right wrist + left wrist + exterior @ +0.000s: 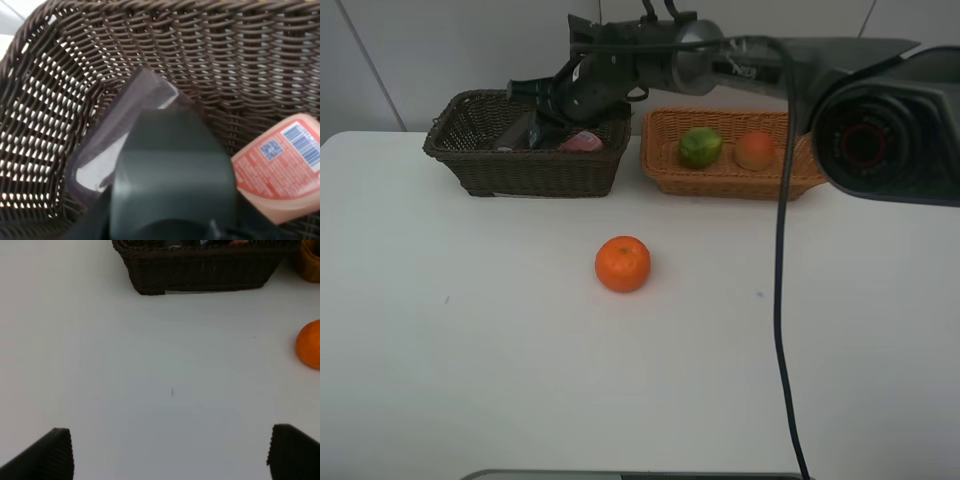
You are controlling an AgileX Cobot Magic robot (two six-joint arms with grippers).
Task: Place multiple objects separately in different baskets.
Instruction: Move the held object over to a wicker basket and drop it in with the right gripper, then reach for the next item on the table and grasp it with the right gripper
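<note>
Orange [622, 263] alone on open table [470, 350]

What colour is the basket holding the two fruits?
Orange-tan wicker basket, clearest in the exterior high view.

A lab-like test bench: bare white table [470, 350], plain white wall [440, 50].

a smooth white tabletop [470, 350] fills the scene, backed by a pale grey panelled wall [440, 50]; tiny dark specks dot the tabletop.
</note>
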